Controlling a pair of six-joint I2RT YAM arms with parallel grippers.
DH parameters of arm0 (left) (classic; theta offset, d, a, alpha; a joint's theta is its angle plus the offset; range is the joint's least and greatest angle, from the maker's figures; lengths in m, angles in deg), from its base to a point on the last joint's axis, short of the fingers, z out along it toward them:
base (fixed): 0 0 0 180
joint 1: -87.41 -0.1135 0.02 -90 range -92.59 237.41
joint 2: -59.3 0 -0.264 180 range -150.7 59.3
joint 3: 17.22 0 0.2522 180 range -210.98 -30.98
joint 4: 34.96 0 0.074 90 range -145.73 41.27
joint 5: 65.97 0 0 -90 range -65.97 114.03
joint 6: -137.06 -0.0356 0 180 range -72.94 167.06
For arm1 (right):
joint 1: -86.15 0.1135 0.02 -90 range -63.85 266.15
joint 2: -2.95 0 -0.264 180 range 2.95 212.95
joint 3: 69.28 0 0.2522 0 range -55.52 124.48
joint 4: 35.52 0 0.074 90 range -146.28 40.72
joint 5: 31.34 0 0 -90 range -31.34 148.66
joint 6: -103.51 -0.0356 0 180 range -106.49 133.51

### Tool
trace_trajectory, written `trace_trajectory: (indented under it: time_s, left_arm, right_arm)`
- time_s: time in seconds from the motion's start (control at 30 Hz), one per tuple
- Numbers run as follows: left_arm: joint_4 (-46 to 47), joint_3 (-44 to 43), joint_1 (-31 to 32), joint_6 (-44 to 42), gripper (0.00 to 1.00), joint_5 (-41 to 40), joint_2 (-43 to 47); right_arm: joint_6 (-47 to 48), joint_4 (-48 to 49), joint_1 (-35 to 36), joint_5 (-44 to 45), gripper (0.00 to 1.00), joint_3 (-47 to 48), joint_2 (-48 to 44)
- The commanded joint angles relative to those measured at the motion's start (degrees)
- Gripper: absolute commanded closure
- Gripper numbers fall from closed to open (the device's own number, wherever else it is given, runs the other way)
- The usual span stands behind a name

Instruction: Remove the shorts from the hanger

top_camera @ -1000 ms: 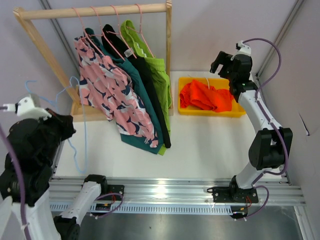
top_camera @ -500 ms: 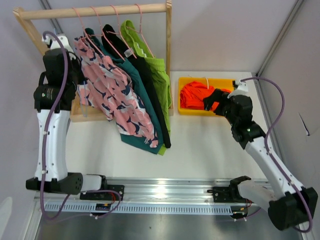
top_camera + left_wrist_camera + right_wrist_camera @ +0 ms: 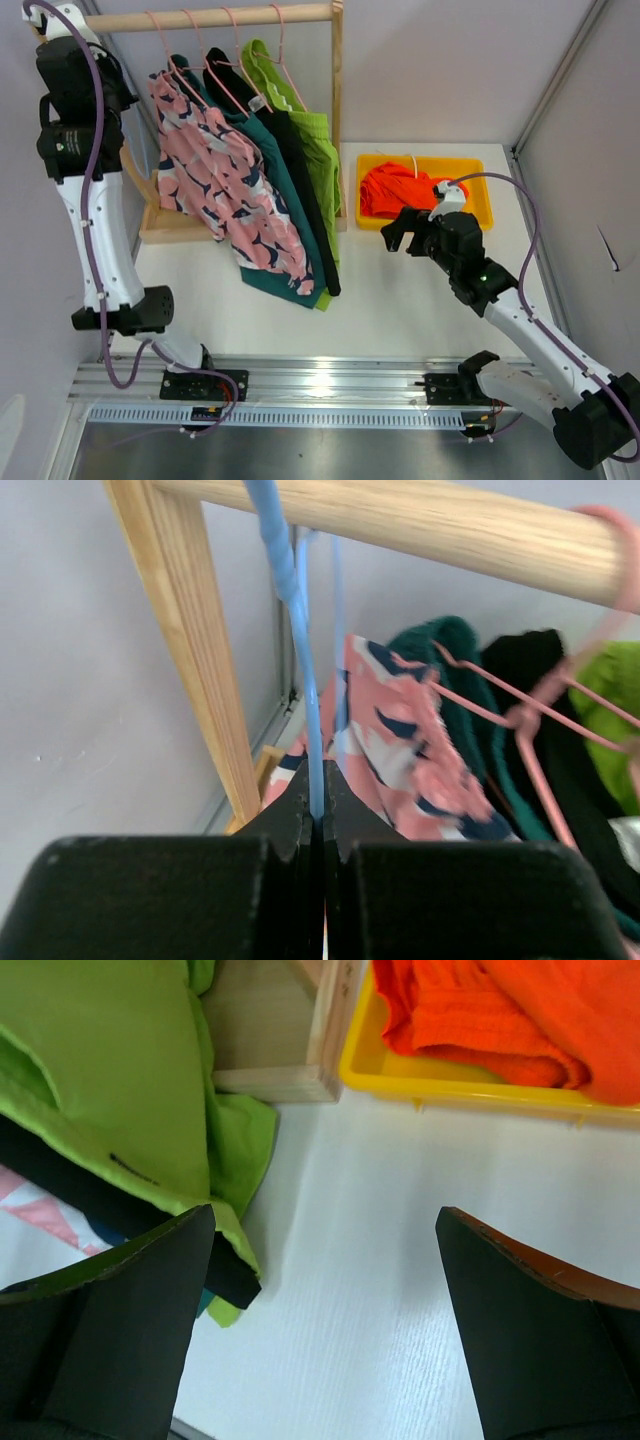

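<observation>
Four shorts hang on pink hangers from the wooden rod (image 3: pixel 200 20): pink with navy splotches (image 3: pixel 215 180), teal (image 3: pixel 275 190), black (image 3: pixel 300 180) and lime green (image 3: pixel 318 150). The orange shorts (image 3: pixel 400 190) lie in the yellow bin (image 3: pixel 470 165). My left gripper (image 3: pixel 100 75) is up at the rod's left end. In the left wrist view it (image 3: pixel 318 800) is shut on a bare blue hanger (image 3: pixel 300 660) whose hook is over the rod (image 3: pixel 430 525). My right gripper (image 3: pixel 395 228) is open and empty above the table, between the lime shorts (image 3: pixel 100 1070) and the bin (image 3: pixel 450 1085).
The rack's wooden left post (image 3: pixel 190 650) stands close beside my left gripper. Its wooden base (image 3: pixel 270 1030) lies between the hanging shorts and the bin. A grey wall runs behind the rack, and a metal rail (image 3: pixel 320 385) runs along the near table edge.
My left arm has swung from the near left up to the rod's left end with the blue hanger. My right arm has moved from above the bin to above the table in front of it.
</observation>
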Motion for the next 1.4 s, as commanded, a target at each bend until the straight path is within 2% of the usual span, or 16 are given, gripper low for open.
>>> trace_trajectory:
  time_s: [0.0, 0.43, 0.57, 0.73, 0.83, 0.87, 0.93, 1.0, 1.07, 1.23, 1.33, 1.37]
  left_arm:
    - [4.1, -4.3, -4.4, 0.7, 1.0, 3.5, -5.1]
    - [4.3, -8.9, -8.3, 2.4, 1.0, 9.0, -16.3]
    - [1.7, -5.9, -9.3, 3.3, 1.0, 8.7, -17.2]
    - [2.7, 7.5, -9.2, 4.2, 1.0, 6.8, -9.5]
    - [4.6, 17.7, -9.3, 4.4, 0.85, 6.8, -2.4]
    - [5.1, 19.0, -9.3, 4.7, 0.74, 6.9, -0.7]
    - [5.9, 22.1, -9.2, 4.7, 0.67, 7.1, 3.8]
    - [5.4, 23.0, -9.2, 4.9, 0.51, 7.3, 6.1]
    - [4.0, 22.9, -8.5, 4.9, 0.4, 8.1, 8.8]
    - [1.1, 21.9, -5.4, 5.1, 0.35, 9.4, 13.3]
    - [0.3, 22.3, -4.7, 6.6, 0.35, 14.1, 15.7]
    - [0.3, 22.8, -4.7, 7.2, 0.35, 18.0, 16.8]
  right_arm:
    - [0.0, 0.1, 2.5, 1.4, 0.01, -0.3, -1.1]
    - [-1.4, -0.1, 12.7, 6.1, 0.01, -1.8, -1.0]
    - [-1.1, -1.3, 17.0, 10.0, 0.01, 0.0, 0.2]
    - [-0.7, -2.2, 21.5, 14.0, 0.01, 2.2, 0.0]
    - [-0.8, -2.5, 22.5, 14.9, 0.01, 2.2, -1.1]
    - [-0.9, -2.7, 22.7, 15.2, 0.01, 2.1, -1.4]
    - [-1.4, -3.1, 23.5, 16.0, 0.01, 1.9, -2.6]
    - [-2.0, -3.6, 24.0, 16.5, 0.01, 1.3, -3.6]
    - [-2.3, -4.2, 25.0, 17.0, 0.01, 0.8, -5.3]
    - [-2.9, -5.4, 26.1, 18.4, 0.01, -0.1, -8.2]
    - [-3.0, -6.2, 26.5, 19.0, 0.01, -0.4, -9.5]
    - [-2.9, -6.3, 26.6, 19.1, 0.01, -0.6, -10.3]
